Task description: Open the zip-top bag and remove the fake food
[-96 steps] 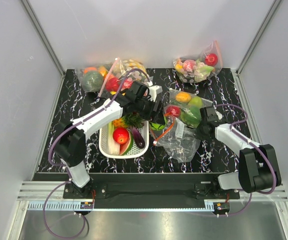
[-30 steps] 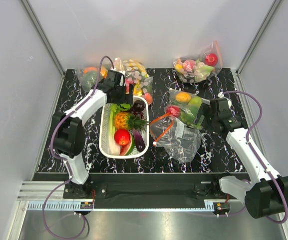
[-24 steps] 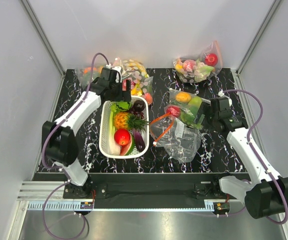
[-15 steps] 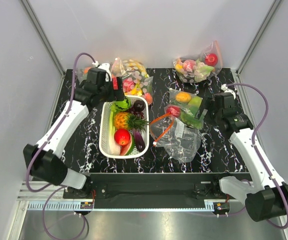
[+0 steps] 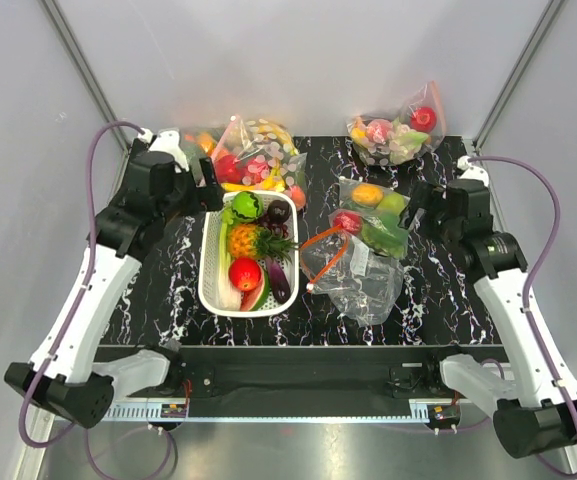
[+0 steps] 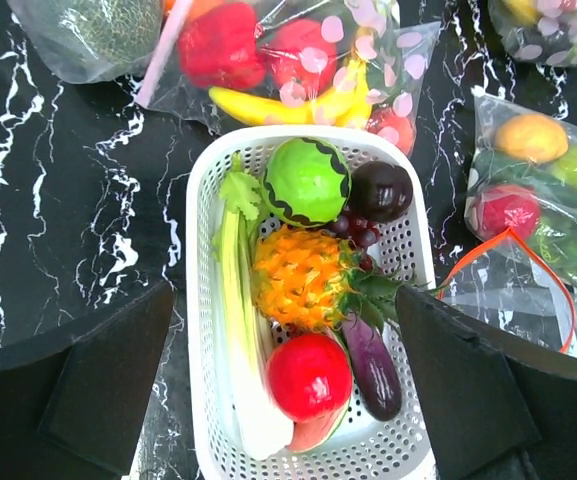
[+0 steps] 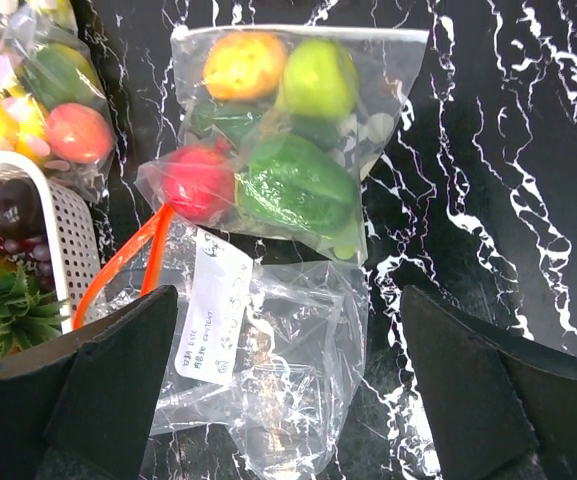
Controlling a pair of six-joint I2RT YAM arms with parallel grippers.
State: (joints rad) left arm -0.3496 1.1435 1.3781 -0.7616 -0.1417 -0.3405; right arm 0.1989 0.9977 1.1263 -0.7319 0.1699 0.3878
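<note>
My left fingers [image 6: 103, 385] stand as wide apart as they go and hold nothing; in the wrist view the white basket [image 6: 198, 330] shows in the gap between them, well below. My right fingers [image 7: 88, 380] are just as wide and just as empty, and between them I see the bag [image 7: 268, 350] lying flat on the black marbled counter [image 5: 168, 290]. From the top camera the left fingers hang above the counter by the basket's far left corner, and the right fingers hang to the right of the bags, touching none of them. The bag is crinkled and clear, its white label [image 7: 208, 310] facing up, its orange zip strip [image 7: 118, 265] bowed into an open loop that points toward the basket and lies just beside its right wall. The pineapple [image 6: 303, 275] lies in the middle of the basket, crown to the right, with the red fruit [image 6: 308, 375] at the near end and the green fruit [image 6: 306, 182] at the far end. A leek [image 6: 238, 330] runs along the basket's left wall, an eggplant [image 6: 373, 365] lies along the right, a dark round fruit [image 6: 380, 190] and grapes [image 6: 353, 230] sit by the green fruit, and a watermelon slice [image 6: 308, 435] peeps out under the red fruit. A sealed produce bag [image 7: 288, 130] lies against the far edge of the bag, and a dotted bag [image 6: 298, 60] lies just beyond the basket.
</note>
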